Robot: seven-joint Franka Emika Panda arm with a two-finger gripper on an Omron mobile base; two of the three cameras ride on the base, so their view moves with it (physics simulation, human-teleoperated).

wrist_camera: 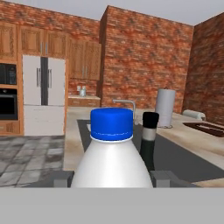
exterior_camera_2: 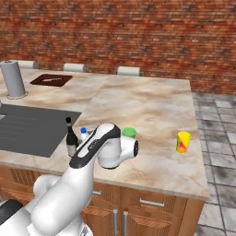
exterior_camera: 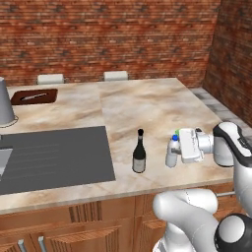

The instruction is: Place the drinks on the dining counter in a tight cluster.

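Standing upright on the island counter (exterior_camera: 147, 103), near its front edge, the water bottle (exterior_camera: 172, 152) sits between the two fingers of the claw (exterior_camera: 175, 147), which reaches in level from the right. In the hand view the fingertips (wrist_camera: 62, 178) flank the bottle's (wrist_camera: 112, 162) wide body on both sides and look pressed against it, so the claw appears to be pinching the water bottle. Its blue cap (wrist_camera: 112, 124) is on top.

Just to the left stands the wine bottle (exterior_camera: 139, 152), upright and apart from the water bottle, close to the right edge of the dark sink board (exterior_camera: 54, 152). From the right base view the wine bottle (exterior_camera_2: 71, 138) and the water bottle (exterior_camera_2: 83, 134) stand side by side behind the arm.

A green cup (exterior_camera_2: 129, 132) stands right of them, and a yellow cup (exterior_camera_2: 183, 142) is well apart toward the right edge. A grey cylinder (exterior_camera: 5, 101) stands at the far left beside a dark board (exterior_camera: 34, 96).
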